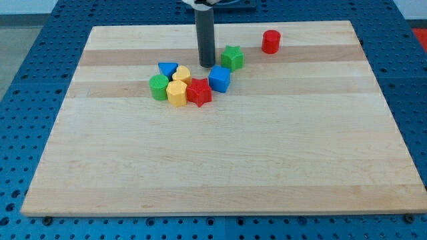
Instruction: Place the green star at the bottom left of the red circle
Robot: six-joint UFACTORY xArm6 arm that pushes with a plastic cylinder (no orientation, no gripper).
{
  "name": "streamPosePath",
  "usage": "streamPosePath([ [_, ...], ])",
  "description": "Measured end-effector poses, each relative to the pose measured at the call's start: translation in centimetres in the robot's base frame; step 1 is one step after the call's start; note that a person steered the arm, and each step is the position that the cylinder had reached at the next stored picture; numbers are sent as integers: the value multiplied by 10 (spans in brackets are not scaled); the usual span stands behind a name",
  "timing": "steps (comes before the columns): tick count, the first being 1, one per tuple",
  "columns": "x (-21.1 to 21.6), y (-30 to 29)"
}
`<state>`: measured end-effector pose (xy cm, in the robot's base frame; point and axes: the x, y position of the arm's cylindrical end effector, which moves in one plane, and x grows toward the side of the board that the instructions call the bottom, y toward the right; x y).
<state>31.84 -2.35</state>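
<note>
The green star (232,57) lies on the wooden board near the view's top, a little right of centre. The red circle (270,41), a short red cylinder, stands up and to the right of the star, with a clear gap between them. My tip (206,65) rests on the board just left of the green star, close to it; I cannot tell whether it touches. The dark rod rises straight up from there.
A cluster sits below-left of my tip: blue triangle (167,69), yellow heart (181,75), green cylinder (159,87), yellow hexagon (177,93), red star (199,92) and blue cube (219,79). The blue cube is just below the green star. The board's top edge (307,23) is near the red circle.
</note>
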Motion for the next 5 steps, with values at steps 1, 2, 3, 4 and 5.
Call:
streamPosePath([
  [1, 0, 29],
  [2, -2, 60],
  [3, -2, 64],
  [4, -7, 44],
  [5, -34, 42],
])
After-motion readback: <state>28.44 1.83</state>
